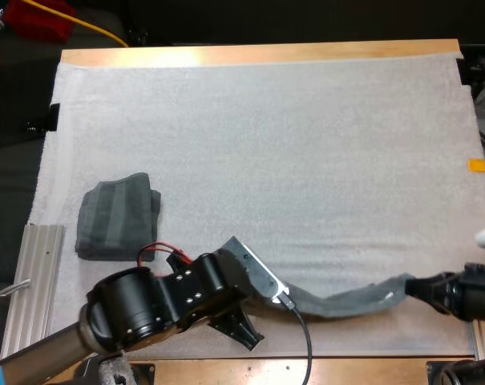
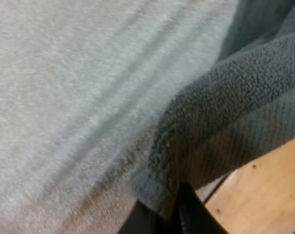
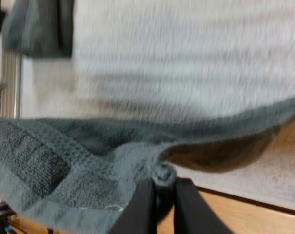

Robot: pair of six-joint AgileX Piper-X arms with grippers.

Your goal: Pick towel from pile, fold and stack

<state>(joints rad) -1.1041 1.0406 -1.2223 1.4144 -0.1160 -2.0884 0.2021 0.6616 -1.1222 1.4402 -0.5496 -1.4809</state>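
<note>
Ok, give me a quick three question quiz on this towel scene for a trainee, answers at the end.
1. Fill in: in the high view, the folded towel lies on the ____ side of the white mat.
2. True or false: the stretched towel lies released, with no claw on it.
3. What is the right claw shut on? A) a red cube B) the stretched towel C) nothing
Key: 1 left. 2 false, the left claw and right claw both pinch it. 3 B.
</note>
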